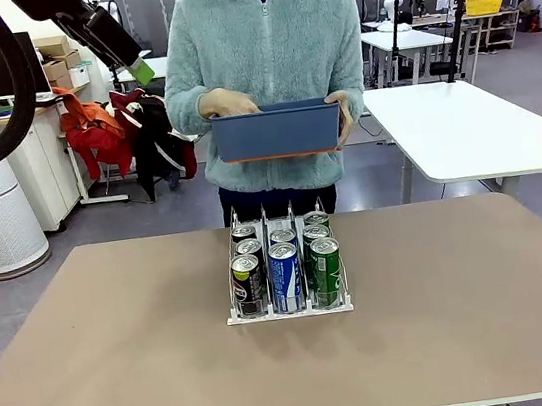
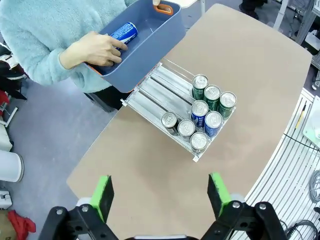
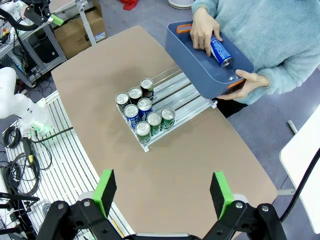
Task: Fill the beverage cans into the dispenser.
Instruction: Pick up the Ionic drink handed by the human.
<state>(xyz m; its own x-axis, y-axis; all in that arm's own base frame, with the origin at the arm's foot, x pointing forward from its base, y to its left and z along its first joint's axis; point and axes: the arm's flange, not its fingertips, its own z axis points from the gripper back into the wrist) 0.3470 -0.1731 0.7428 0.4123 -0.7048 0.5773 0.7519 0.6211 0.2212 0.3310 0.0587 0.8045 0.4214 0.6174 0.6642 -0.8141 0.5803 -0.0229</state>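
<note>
Tan table point(image 1: 122, 365), dispenser point(image 1: 289, 312) with cans point(image 1: 285, 277) at centre, grey floor point(image 1: 152, 215), left gripper point(image 2: 159, 178) and right gripper point(image 3: 162, 174) released

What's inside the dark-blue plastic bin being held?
One blue aluminium can with white lettering lies in the dark-blue plastic bin, a person's hand on it; the hand hides some floor.

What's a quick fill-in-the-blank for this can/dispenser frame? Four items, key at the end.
1. The dispenser holds ___ beverage cans in all.
2. Its middle lane holds ___ blue cans.
3. The loose can under the person's hand in the dark-blue bin is ___ in colour.
4. The left gripper and right gripper both have their fingers ___.

Missing words: eight; two; blue; open.
</note>
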